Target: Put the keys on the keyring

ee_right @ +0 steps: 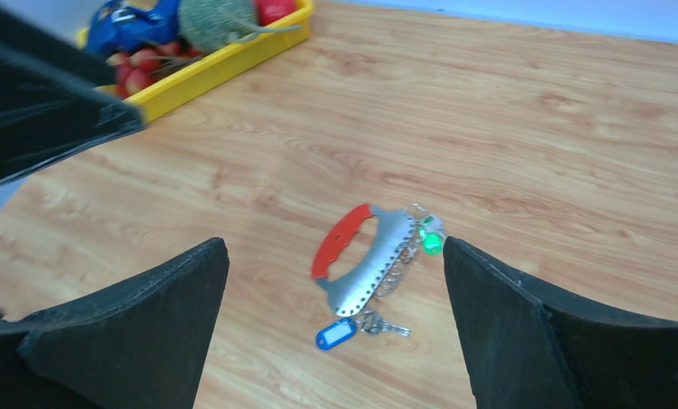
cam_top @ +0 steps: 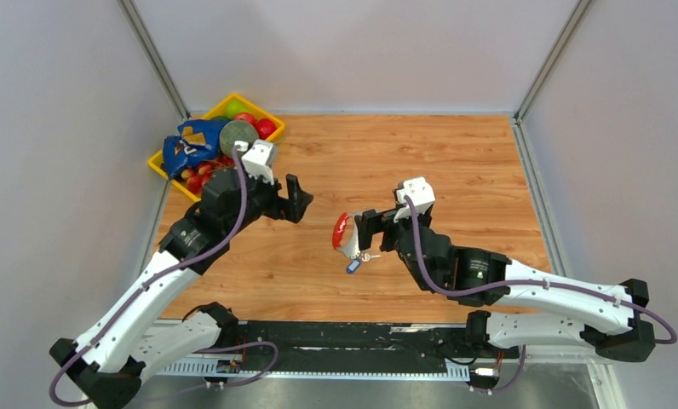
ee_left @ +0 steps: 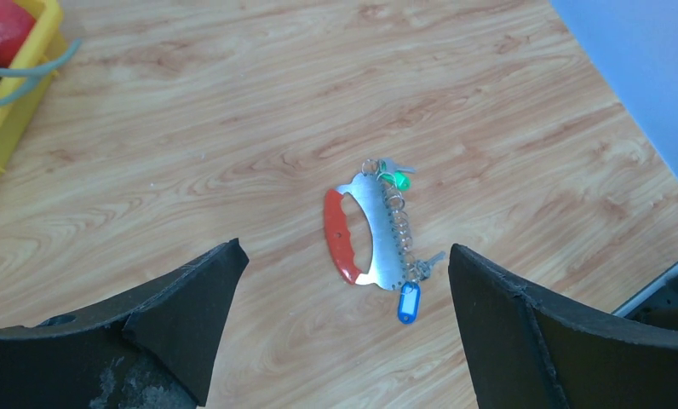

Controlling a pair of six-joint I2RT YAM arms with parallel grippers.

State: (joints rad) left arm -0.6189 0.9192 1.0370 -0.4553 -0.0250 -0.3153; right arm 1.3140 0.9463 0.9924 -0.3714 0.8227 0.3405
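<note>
The keyring lies near the worktop's middle, long axis running far edge to near edge, keys at both ends (seemingly hooked on already). The right gripper, wide open and empty, hovers just beside it; the left gripper, likewise open, stands farther leftward.

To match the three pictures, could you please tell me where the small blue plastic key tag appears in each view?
Top external: the small blue plastic key tag lies just below centre.
Left wrist: the tag sits low, right of centre.
Right wrist: the tag sits low, at centre.
Shared landmark: the red curved keyring grip beside it.
</note>
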